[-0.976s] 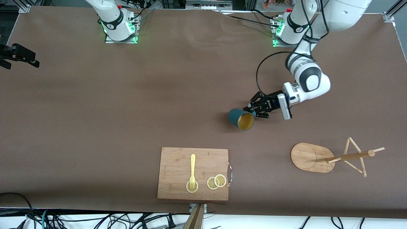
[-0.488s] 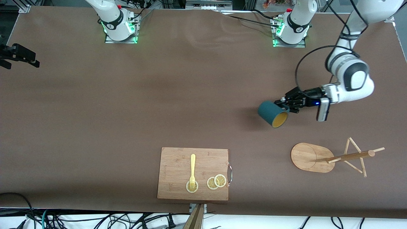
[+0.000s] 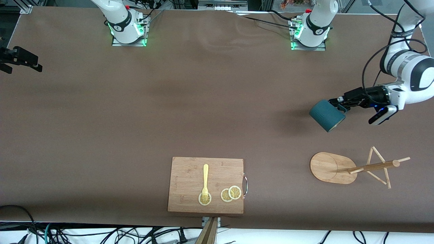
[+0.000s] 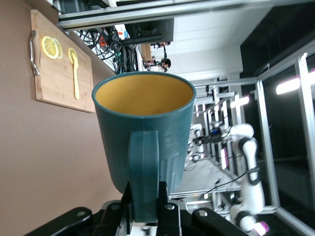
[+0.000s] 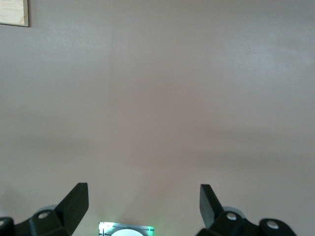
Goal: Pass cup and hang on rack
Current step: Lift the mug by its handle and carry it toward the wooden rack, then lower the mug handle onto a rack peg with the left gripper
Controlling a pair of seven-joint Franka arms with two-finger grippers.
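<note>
The teal ribbed cup (image 3: 326, 116) hangs in the air, tilted, its mouth toward the table's front edge. My left gripper (image 3: 341, 107) is shut on the cup's handle and holds it over bare table, above a spot farther from the front camera than the rack. In the left wrist view the cup (image 4: 147, 123) fills the middle, with its yellowish inside showing and the gripper (image 4: 144, 196) clamped on the handle (image 4: 143, 167). The bamboo rack (image 3: 368, 166) stands on its oval base (image 3: 325, 167) at the left arm's end. My right gripper (image 5: 142, 191) is open and empty over bare table, waiting.
A wooden cutting board (image 3: 206, 184) with a yellow fork (image 3: 205, 181) and lemon slices (image 3: 231, 194) lies near the front edge; it also shows in the left wrist view (image 4: 59, 69). My black right gripper sits at the right arm's end.
My left gripper has carried the cup by its handle from the table's middle toward the left arm's end and higher. The right arm has not moved.
</note>
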